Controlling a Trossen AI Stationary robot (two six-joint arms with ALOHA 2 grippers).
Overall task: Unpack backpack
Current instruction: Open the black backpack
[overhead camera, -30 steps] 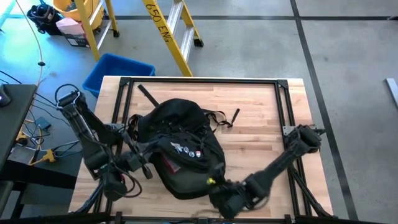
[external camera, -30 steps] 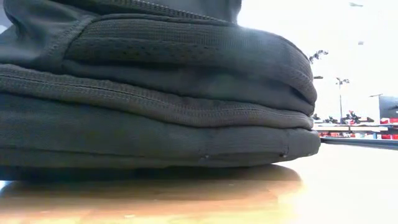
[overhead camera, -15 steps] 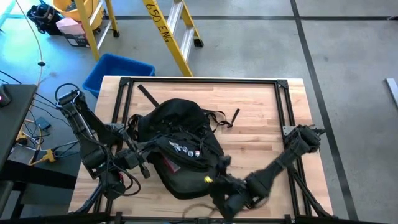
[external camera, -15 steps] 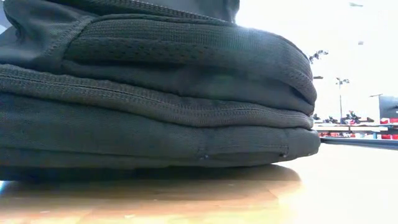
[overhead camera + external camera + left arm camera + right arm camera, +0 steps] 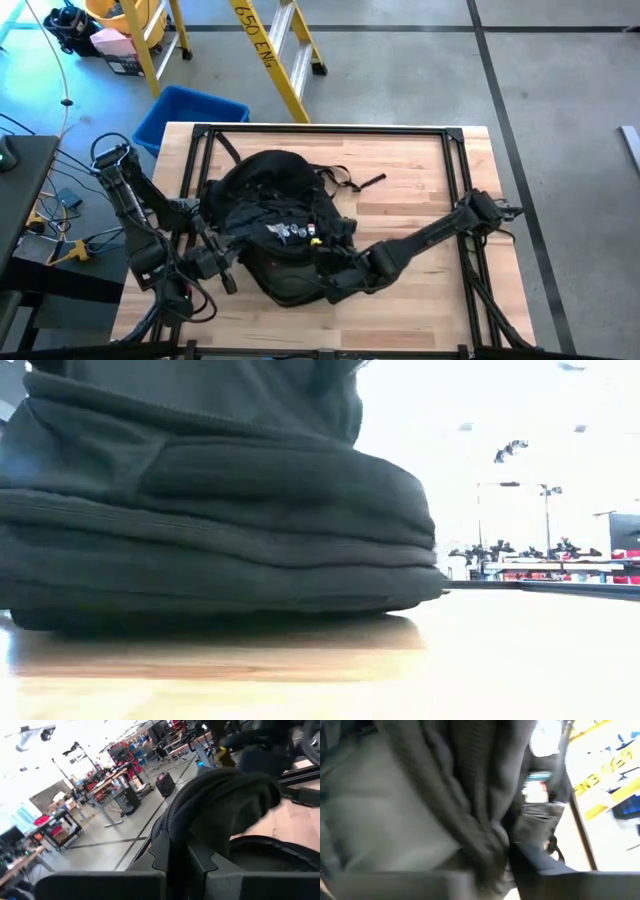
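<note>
Black fabric of the backpack (image 5: 275, 215) is pinched in the closed right gripper (image 5: 335, 262), likely to open it; closed left gripper (image 5: 215, 262) braces the opposite side.

Black backpack (image 5: 275, 215) with perhaps white badges, pale wooden table (image 5: 410, 205), blue bin (image 5: 185, 112), yellow ladder (image 5: 275, 45)

Yellow ladder (image 5: 268, 45) rail: black handwritten "650 ENG"; badges on backpack (image 5: 275, 235) unreadable
</note>
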